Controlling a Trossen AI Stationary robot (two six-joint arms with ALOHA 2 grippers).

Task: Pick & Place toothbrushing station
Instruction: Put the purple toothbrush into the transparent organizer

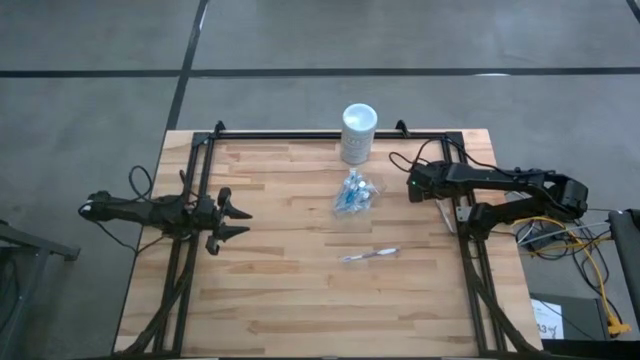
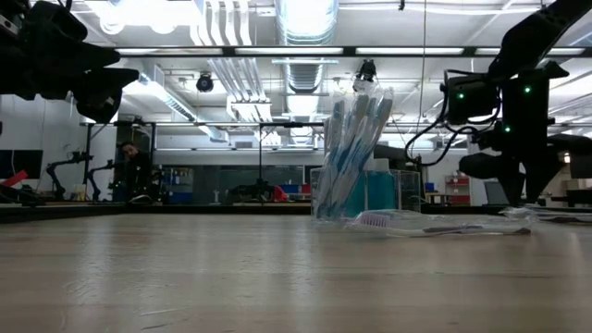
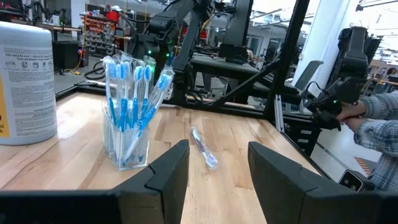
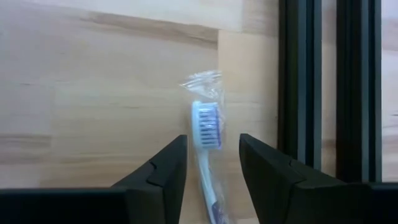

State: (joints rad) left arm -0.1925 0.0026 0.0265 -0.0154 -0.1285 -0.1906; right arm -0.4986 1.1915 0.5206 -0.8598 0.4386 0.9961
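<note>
A small clear cup (image 1: 355, 193) stands upright on the wooden table, with several blue-and-white toothbrushes (image 3: 127, 93) upright in it. One wrapped toothbrush (image 1: 368, 255) lies flat nearer the front edge. Another wrapped toothbrush (image 4: 206, 132) lies on the table by the right rail. My right gripper (image 4: 213, 168) slants down over it, open, one finger on either side of its handle; I see no touch. My left gripper (image 1: 238, 222) waits open at the table's left, level, facing the cup.
A tall white cylinder (image 1: 358, 132) stands at the far edge behind the cup. Black frame rails (image 4: 298, 87) run along the table's right side, close to my right gripper, with others on the left and far sides. A person's sleeve (image 3: 380, 124) shows beyond the table.
</note>
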